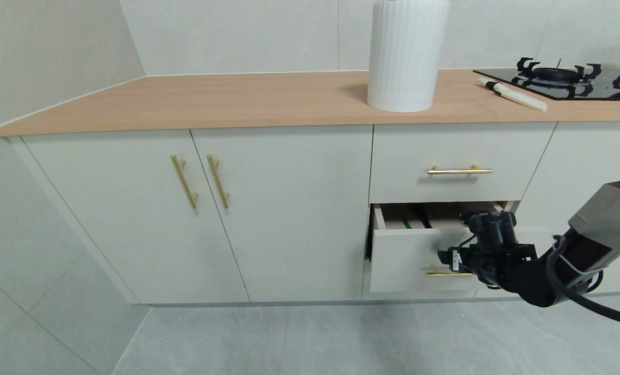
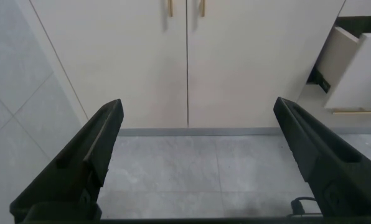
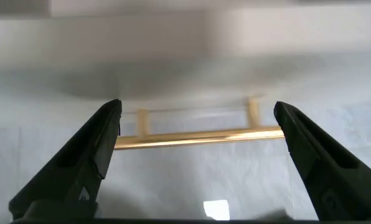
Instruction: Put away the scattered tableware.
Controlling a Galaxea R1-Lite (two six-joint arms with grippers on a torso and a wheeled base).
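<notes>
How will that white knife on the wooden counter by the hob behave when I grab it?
The white knife looks slim and straight, so probably light and stiff. It lies flat on the wooden counter, so it likely won't roll, but may be hard to get under. Its smooth finish might slip.

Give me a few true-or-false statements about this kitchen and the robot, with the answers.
1. The lower drawer is partly pulled out. True.
2. The right gripper is clamped shut on the drawer's handle. False: it is open, with the gold handle just in front of it.
3. A knife lies on the counter beside the stove. True.
4. The white container stands on the floor. False: it stands on the counter.
5. The cupboard doors are open. False: both are shut.
</notes>
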